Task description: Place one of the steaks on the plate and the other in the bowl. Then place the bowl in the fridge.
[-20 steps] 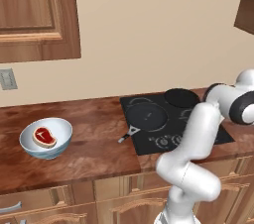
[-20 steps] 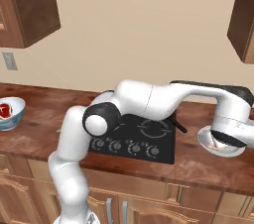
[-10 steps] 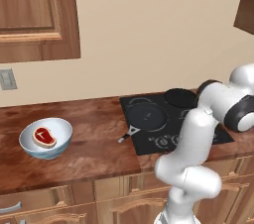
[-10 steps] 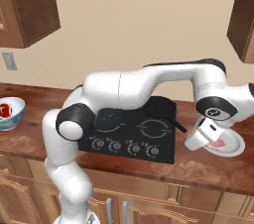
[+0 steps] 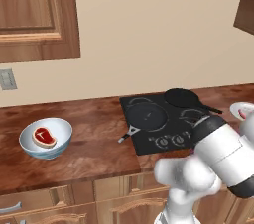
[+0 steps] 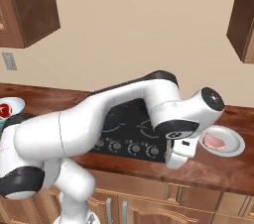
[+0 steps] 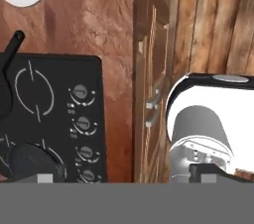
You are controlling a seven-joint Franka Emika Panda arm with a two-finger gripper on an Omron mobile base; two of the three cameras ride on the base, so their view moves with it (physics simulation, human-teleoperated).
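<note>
Brown counter (image 5: 94, 153): steak (image 5: 43, 137) in bowl (image 5: 45, 139) at 9 o'clock, other steak (image 6: 215, 140) on plate (image 6: 235, 144) by gripper (image 6: 179, 154), jaws prob. apart.

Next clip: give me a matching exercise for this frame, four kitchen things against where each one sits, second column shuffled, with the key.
Things:
1. deep white-and-blue bowl
2. flat round white plate
3. black frying pan with a grey handle
4. wall switch plate

Places:
A. on the black cooktop
B. on the beige wall, under the wooden cabinet
C. far left of the counter, one raw steak inside
D. counter right of the cooktop, the other raw steak on it

Pairs: 1-C, 2-D, 3-A, 4-B
</note>
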